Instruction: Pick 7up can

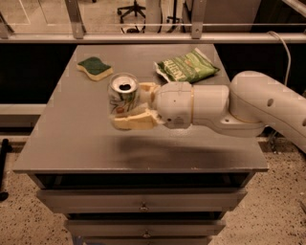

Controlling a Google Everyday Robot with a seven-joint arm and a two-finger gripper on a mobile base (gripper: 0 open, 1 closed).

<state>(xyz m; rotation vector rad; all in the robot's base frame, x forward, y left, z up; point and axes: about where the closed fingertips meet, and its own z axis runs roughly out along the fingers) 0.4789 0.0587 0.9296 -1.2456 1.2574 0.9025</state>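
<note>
7up can (123, 93) is upright, long axis vertical, silver top with a dark opening facing up and white-and-green print on the side. It's over the middle-left of the table (71, 143), right at the 9 o'clock end of the gripper (130, 106). The fingers (134, 121) look clamped on it from 12 and 6 o'clock. The lift is already under way. Sponge (94, 68) at 11 o'clock, chip bag (186, 67) at 2.

Grey table (71, 143) over drawers (95, 200); speckled floor (19, 217); office chair (131, 9) behind rail (143, 38)
</note>
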